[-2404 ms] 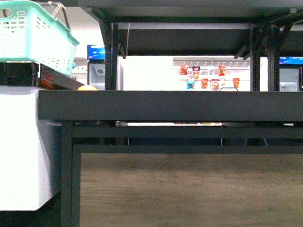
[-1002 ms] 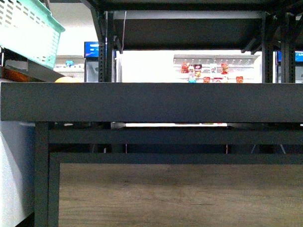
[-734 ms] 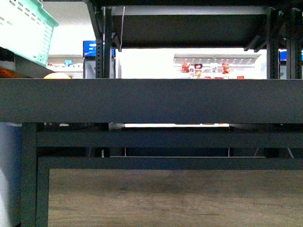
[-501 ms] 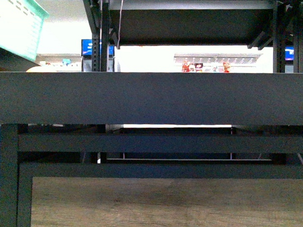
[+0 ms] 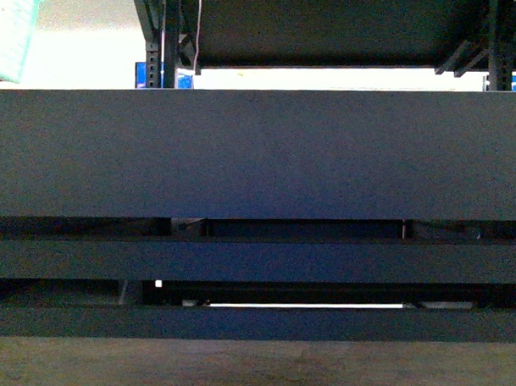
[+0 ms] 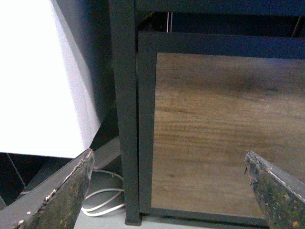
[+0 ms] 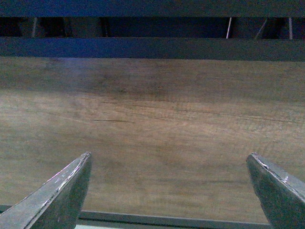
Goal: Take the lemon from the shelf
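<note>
The lemon is hidden in every view. The shelf fills the front view: the dark front wall of its tray spans the picture, with black crossbars below and a strip of the wood-grain panel at the bottom. My left gripper is open, facing the shelf's black corner leg and the wood-grain panel. My right gripper is open too, facing the same wood-grain panel, with nothing between its fingers.
A mint-green basket shows at the top left corner of the front view. A white cabinet side stands beside the shelf leg, with white cable loops on the floor below. An upper shelf tier hangs overhead.
The front view has closed in on the shelf and sunk: the tray wall now fills the picture, the basket has slid off to the top left, and the yellow fruit at the rim has dropped from sight.
</note>
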Tool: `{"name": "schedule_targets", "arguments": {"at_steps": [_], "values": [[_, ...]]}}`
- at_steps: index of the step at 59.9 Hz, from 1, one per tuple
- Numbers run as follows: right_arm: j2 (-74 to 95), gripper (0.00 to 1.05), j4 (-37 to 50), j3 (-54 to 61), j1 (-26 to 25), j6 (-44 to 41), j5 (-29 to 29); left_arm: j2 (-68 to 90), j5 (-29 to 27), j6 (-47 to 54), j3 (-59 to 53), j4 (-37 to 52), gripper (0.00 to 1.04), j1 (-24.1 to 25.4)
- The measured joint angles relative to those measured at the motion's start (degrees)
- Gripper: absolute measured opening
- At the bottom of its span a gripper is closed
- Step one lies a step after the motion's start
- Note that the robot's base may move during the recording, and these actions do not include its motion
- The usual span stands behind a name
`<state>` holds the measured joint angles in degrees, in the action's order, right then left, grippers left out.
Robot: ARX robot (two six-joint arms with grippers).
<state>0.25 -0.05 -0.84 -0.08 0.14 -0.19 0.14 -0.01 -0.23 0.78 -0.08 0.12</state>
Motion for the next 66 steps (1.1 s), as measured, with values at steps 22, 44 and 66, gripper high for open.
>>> {"name": "schedule_targets", "arguments": {"at_steps": [22, 44, 66], "values": [[0.0, 0.97, -0.02, 0.0, 0.0, 0.0, 0.15, 0.07, 0.02, 0.0, 0.0, 0.0, 0.97, 0.0], [0.0, 0.97, -0.02, 0.0, 0.0, 0.02, 0.13, 0.07, 0.02, 0.02, 0.0, 0.0, 0.97, 0.0], [0.0, 0.97, -0.02, 0.0, 0.0, 0.0, 0.13, 0.07, 0.0, 0.0, 0.0, 0.0, 0.97, 0.0]]}}
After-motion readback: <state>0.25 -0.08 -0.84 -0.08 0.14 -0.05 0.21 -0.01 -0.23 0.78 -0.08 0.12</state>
